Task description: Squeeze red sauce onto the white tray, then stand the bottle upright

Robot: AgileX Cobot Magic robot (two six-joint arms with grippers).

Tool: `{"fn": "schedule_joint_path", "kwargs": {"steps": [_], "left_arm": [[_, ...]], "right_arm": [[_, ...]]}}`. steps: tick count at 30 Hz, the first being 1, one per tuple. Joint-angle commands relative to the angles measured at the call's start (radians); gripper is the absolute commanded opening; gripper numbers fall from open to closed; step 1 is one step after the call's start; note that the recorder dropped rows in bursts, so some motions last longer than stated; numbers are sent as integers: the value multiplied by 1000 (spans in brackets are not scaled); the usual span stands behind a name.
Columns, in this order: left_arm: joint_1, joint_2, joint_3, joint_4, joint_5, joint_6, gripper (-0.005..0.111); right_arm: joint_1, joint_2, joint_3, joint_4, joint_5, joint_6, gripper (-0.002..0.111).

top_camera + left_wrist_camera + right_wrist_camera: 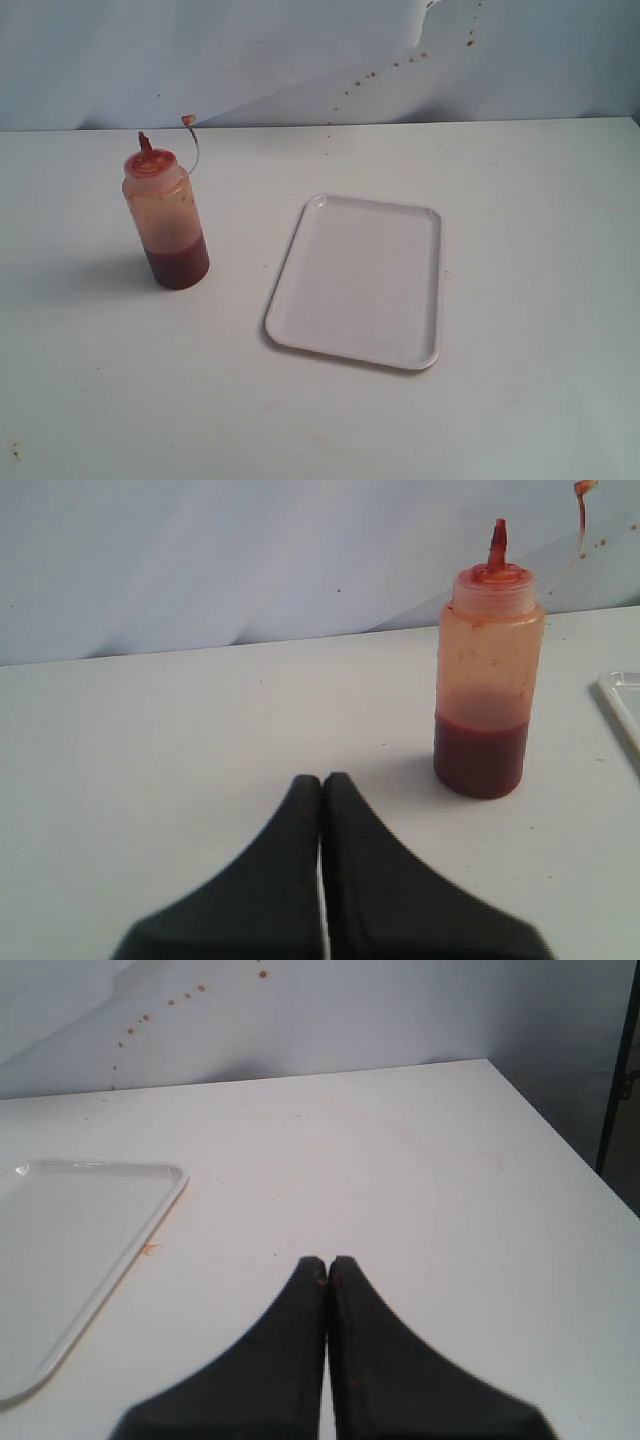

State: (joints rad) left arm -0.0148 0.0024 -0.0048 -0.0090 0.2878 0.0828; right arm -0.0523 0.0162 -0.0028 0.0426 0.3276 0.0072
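The squeeze bottle (166, 215) is standing upright on the white table (520, 220) at middle-left of the exterior frame. The red sauce (178, 265) is pooled in its bottom third and the little tethered cap (187, 121) sticks out past the nozzle. The white tray (355, 285) lies flat around center frame, to the bottle's right and well apart from it. Both grippers are pinched closed tip to tip: the left gripper (321, 780) is near the bottle without touching it, and the right gripper (327, 1262) is over the table beside the tray.
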Motion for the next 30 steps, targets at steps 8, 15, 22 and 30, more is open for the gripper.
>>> {"fn": "schedule_joint_path", "kwargs": {"steps": [8, 15, 22, 30], "left_arm": [[-7, -2, 5, -232, -484, -93, 1], [-7, 245, -58, -2, -949, -309, 0], [-7, 1359, -316, 387, -986, -308, 0], [-7, 1756, -382, 507, -1084, -245, 0]], "right_arm": [[-6, 4, 3, 2, -2, 0, 0], [-6, 4, 3, 2, -2, 0, 0], [-6, 4, 3, 2, -2, 0, 0], [-6, 4, 3, 2, -2, 0, 0]]}}
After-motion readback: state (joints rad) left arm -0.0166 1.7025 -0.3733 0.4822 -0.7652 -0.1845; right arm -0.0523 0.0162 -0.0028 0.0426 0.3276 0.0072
